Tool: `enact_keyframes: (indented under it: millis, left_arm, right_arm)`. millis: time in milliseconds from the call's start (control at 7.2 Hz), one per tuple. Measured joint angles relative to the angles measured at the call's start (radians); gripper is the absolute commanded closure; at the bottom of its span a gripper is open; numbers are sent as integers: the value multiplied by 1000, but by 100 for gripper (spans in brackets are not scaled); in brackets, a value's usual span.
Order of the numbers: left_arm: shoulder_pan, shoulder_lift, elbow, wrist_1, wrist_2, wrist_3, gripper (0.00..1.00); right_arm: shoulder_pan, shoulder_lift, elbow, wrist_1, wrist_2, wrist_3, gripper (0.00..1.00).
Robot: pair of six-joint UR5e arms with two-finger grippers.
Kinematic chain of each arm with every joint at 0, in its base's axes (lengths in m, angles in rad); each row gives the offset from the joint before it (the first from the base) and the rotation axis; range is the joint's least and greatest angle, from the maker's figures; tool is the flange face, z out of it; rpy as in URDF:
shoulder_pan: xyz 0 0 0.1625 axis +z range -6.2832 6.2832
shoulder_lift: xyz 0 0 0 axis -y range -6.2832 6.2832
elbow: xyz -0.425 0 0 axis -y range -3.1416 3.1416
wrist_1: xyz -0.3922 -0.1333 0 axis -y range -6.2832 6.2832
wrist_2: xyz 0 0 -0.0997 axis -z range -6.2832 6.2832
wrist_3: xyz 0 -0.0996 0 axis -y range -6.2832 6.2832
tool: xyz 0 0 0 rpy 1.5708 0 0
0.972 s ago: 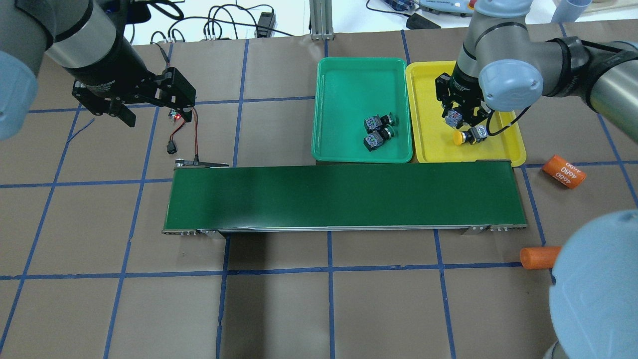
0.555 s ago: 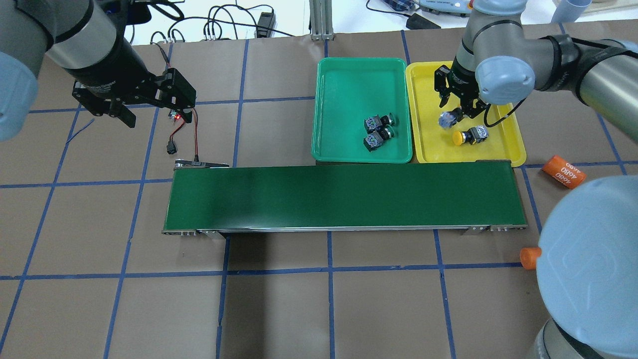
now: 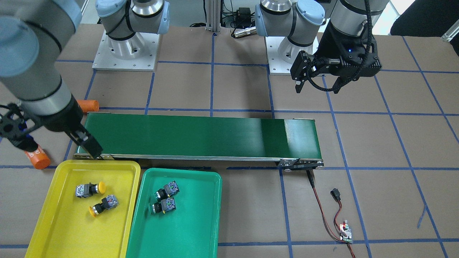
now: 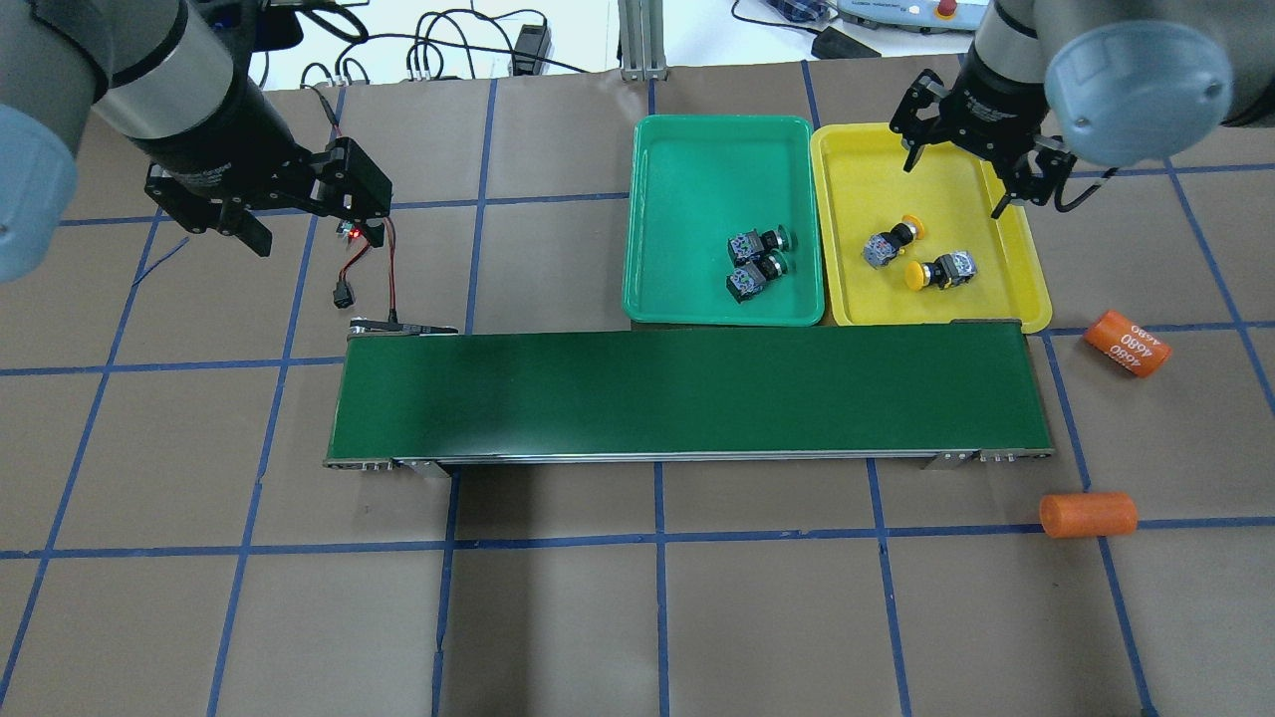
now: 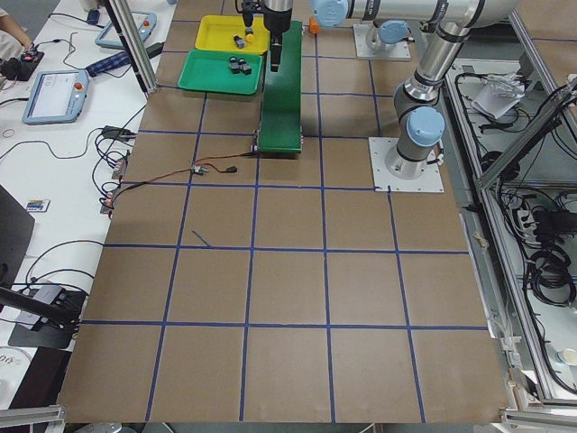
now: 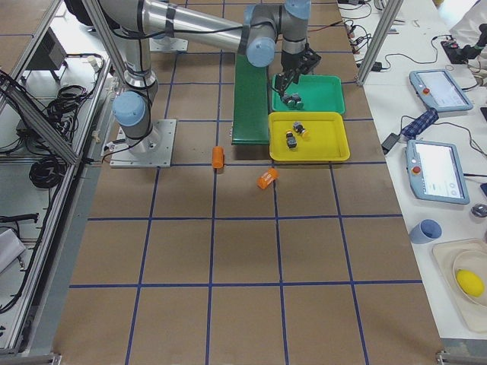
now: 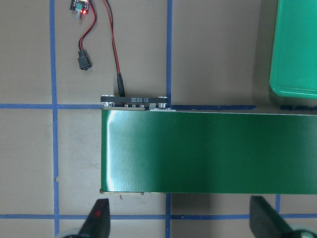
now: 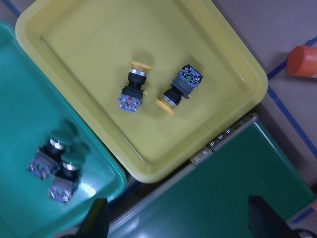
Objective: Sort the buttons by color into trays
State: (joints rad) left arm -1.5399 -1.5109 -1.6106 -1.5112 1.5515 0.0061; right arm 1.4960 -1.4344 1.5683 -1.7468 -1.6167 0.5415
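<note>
The right gripper [image 4: 953, 187] hangs above the far part of the yellow tray [image 4: 855, 169], its jaws wide apart with nothing between them. In its wrist view only the two fingertips [image 8: 97, 221] appear, blurred and cut off by the bottom edge. The left gripper [image 4: 319, 239] is spread and empty too, over the table [image 4: 558, 617] beyond the left end of the belt [image 4: 687, 393]. Its wrist view also cuts the fingers off at the bottom.

The two yellow buttons [image 4: 890, 242] lie on their sides in the yellow tray, just beside each other with a small gap. The two green buttons [image 4: 757, 244] lie on their sides in the green tray [image 4: 697, 169], in the corner nearest the yellow tray and the belt. They are so close that I cannot tell if they touch. In the left side view the buttons are only dark specks.

In the overhead view the left gripper covers part of a small board [image 3: 345, 233] with a red light. The front view shows it whole, with red and black wires running to the belt end. In the front view the right arm and gripper hide part of both orange cylinders [image 4: 1088, 515].

The cylinder [image 4: 1127, 343] beside the yellow tray reads "4680" twice in white. The print on the belt's end plate [image 7: 133, 100] and the marks on the button blocks are too small to read
</note>
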Motion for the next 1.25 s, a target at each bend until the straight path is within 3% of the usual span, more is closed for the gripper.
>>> enact_keyframes:
  millis: [278, 555, 1249]
  left_arm:
    - [1, 0, 1, 2, -1, 0, 0]
    - [2, 3, 1, -1, 0, 0, 0]
    - [0, 2, -13, 13, 1, 0, 0]
  right_arm:
    - [10, -140, 14, 163, 5, -228, 0]
    - [16, -204, 36, 211, 2, -429, 0]
    - [17, -230, 73, 213, 25, -500, 0]
